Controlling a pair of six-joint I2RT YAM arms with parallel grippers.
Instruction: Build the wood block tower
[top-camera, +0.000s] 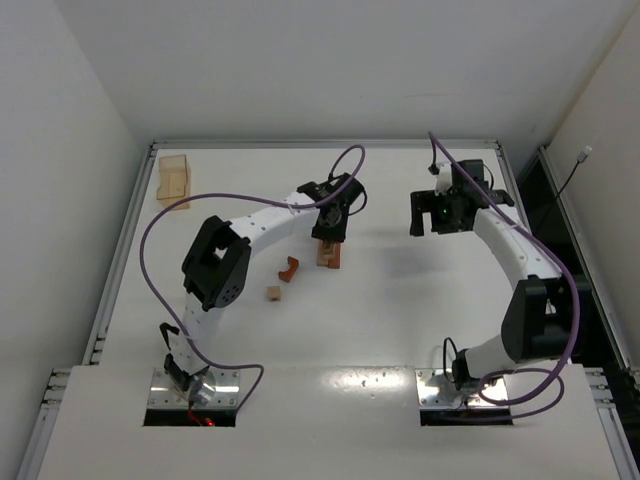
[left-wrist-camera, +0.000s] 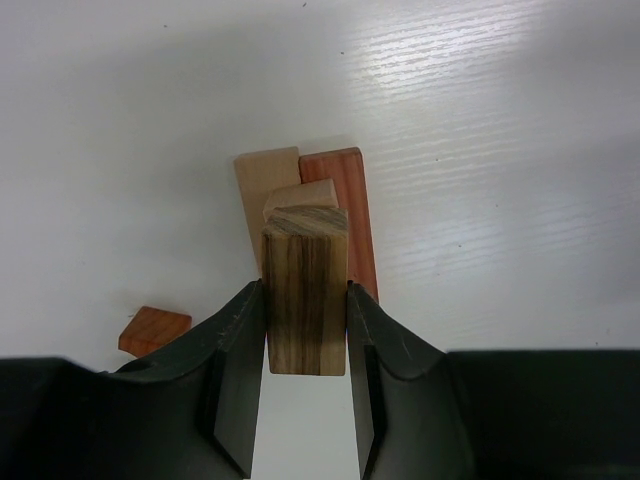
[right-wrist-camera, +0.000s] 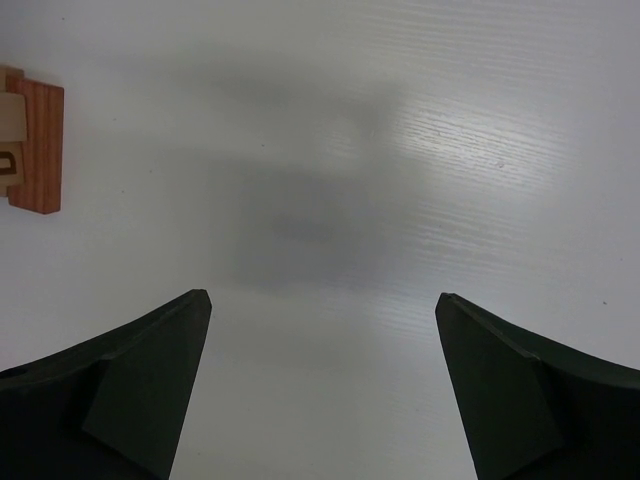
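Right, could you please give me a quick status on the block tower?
Left fingers shut on striped block, at the tower. Right fingers open, empty. Two spare blocks beside, nothing blocking.

Your left arm (top-camera: 215, 265) arcs forward and in toward the middle with the left gripper (left-wrist-camera: 303, 295) pointing down, jaws clamped on both sides of a wooden block (left-wrist-camera: 305, 330), while your right arm (top-camera: 520, 260) curves up its own side, the right gripper (right-wrist-camera: 322, 300) standing with jaws spread wide.
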